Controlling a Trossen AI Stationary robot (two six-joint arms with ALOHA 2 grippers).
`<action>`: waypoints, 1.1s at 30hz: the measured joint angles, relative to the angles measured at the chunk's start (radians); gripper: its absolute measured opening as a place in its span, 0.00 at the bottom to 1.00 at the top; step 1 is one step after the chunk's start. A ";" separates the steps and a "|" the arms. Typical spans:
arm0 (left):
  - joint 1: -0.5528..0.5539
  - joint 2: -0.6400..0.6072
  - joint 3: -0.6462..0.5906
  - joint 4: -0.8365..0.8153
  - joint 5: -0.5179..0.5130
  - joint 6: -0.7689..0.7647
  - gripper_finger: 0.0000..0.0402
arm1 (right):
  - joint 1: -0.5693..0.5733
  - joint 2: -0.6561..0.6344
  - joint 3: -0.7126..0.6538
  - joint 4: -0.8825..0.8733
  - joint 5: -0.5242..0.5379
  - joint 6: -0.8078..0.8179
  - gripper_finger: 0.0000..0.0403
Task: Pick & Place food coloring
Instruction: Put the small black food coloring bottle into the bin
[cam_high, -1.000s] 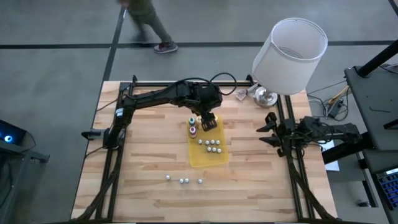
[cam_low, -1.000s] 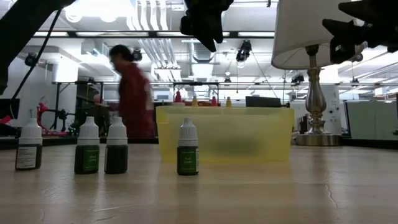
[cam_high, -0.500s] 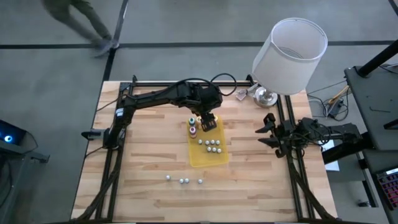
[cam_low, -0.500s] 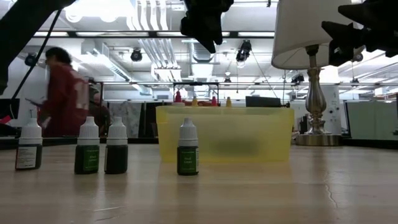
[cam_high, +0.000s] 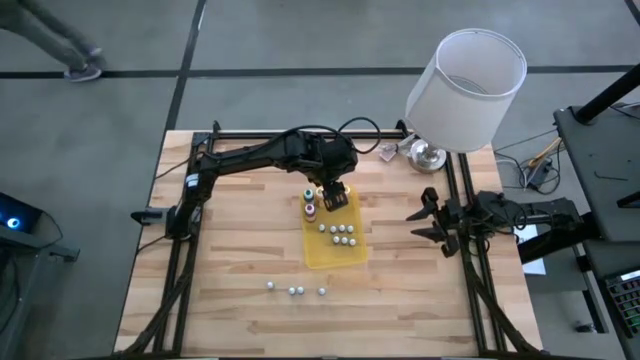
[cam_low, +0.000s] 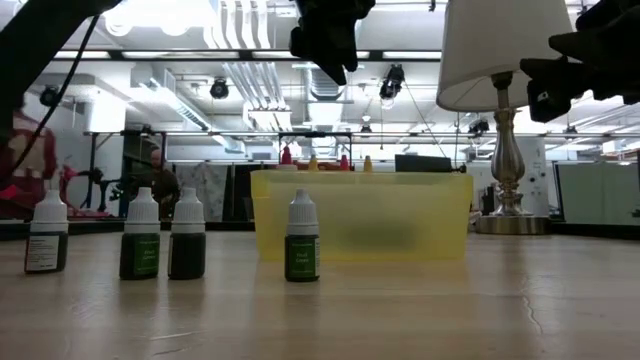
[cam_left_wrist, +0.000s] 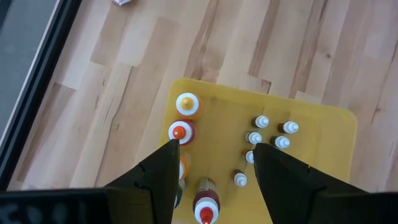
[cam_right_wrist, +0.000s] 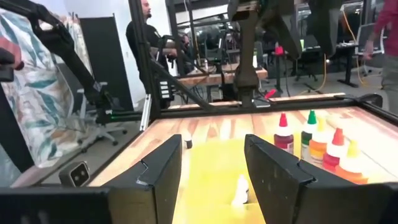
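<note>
Yellow bin (cam_left_wrist: 311, 134) lies under the left pincer (cam_left_wrist: 214, 163), released above colored bottles (cam_left_wrist: 186, 118); right pincer (cam_high: 428, 215), seemingly released, waits at table edge.

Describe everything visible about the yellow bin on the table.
The yellow bin is a walled, translucent-looking plastic rectangle lying on the wooden table near its middle. Coloured food coloring bottles stand upright at its far end, small white-capped bottles cluster mid-bin, and the near part is bare. The left gripper hovers above, open, not touching it.

We see a wooden table (cam_high: 220, 270) bearing a yellow bin (cam_high: 325, 255), four loose small bottles (cam_high: 295, 290) and a lamp (cam_high: 428, 155).
</note>
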 joint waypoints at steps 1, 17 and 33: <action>0.000 0.000 0.000 0.000 0.000 0.000 0.44 | 0.000 0.001 0.000 -0.001 0.000 -0.008 0.41; 0.001 0.000 0.000 0.000 0.000 -0.055 0.44 | 0.000 0.006 0.000 -0.054 0.007 -0.057 0.41; 0.001 0.000 0.000 0.000 0.000 -0.082 0.44 | 0.000 0.006 0.000 -0.054 0.009 -0.083 0.41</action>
